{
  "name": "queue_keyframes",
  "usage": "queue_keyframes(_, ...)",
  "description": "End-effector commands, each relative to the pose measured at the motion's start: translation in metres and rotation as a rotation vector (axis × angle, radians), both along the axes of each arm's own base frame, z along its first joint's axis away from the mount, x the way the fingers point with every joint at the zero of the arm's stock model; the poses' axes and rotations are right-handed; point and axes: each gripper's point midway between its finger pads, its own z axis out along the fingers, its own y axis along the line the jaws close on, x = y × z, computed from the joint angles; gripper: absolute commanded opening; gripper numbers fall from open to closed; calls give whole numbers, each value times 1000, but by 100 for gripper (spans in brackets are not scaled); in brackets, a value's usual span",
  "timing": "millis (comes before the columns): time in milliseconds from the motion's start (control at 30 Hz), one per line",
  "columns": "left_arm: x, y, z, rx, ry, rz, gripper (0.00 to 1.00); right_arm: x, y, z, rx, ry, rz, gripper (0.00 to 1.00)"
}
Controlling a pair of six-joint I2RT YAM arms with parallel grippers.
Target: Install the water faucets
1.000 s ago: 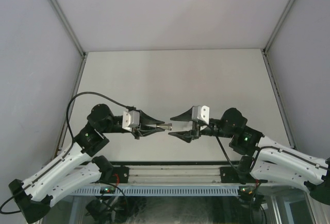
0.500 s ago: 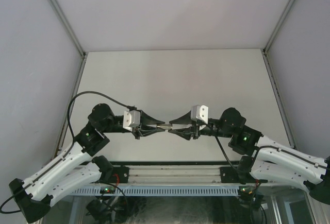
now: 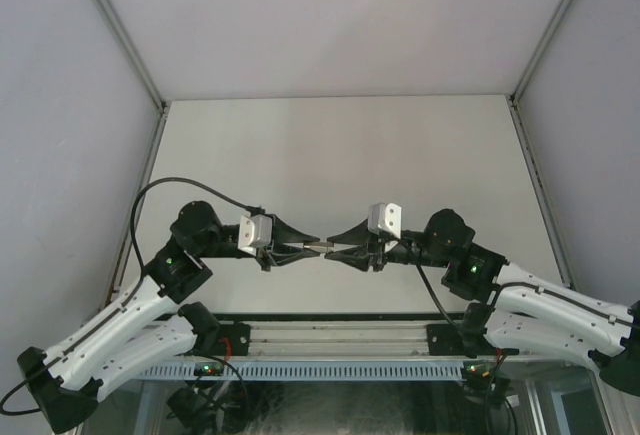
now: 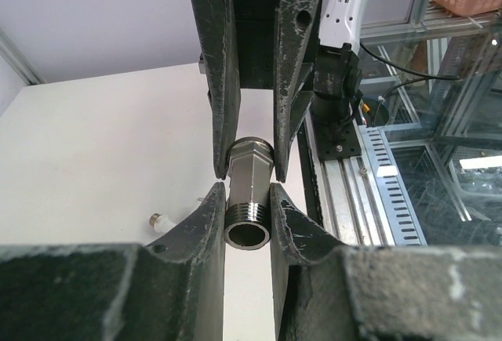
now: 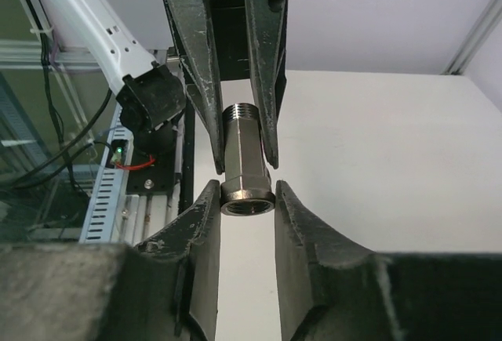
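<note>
Item: dark-grey metal fitting (image 4: 249, 165) — held in mid-air above the counter (image 3: 340, 145). Left gripper (image 4: 247, 198) clamped on its threaded end, right gripper (image 5: 247, 194) closed on the hex end (a handover, by my reading). White tap (image 4: 161, 220) lies on the counter. Next: one gripper lets go — the other keeps the fitting level. Containers: an orange-pink plastic basket in the background, off the counter.

Arms reach inward; left gripper (image 3: 311, 246) and right gripper (image 3: 339, 246) meet tip to tip, both clamping one metal fitting (image 4: 249, 200).
</note>
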Motion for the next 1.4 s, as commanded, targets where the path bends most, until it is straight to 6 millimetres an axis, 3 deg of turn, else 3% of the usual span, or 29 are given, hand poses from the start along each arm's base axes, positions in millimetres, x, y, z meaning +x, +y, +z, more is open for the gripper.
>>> queue_keyframes(0,-9,1,18,-50,-40,-35,0,6,1,23,59,-16,-33,15)
queue_keyframes(100,-9,1,17,-48,-37,-35,4,7,0,29,82,-6,-33,0)
queue_keyframes(267,-10,1,10,-20,-11,-40,52,5,-3,43,143,61,-12,0)
queue_keyframes(467,-14,2,5,1,-5,-61,62,4,-7,53,181,95,-1,0)
queue_keyframes(733,-7,-3,12,-5,10,-50,58,0,-5,53,180,93,33,0)
queue_keyframes(967,2,-2,21,-28,-19,10,52,4,-4,40,140,131,11,0)
queue_keyframes(1133,-6,1,27,-57,-57,-19,50,5,-1,35,126,172,10,0)
queue_keyframes(1233,-10,0,29,-65,-59,-42,45,5,-1,32,120,192,7,0)
queue_keyframes(1267,-8,-1,29,-66,-54,-42,37,6,0,32,122,202,7,0)
queue_keyframes(1367,-7,-3,26,-58,-41,-44,29,6,1,33,127,215,12,0)
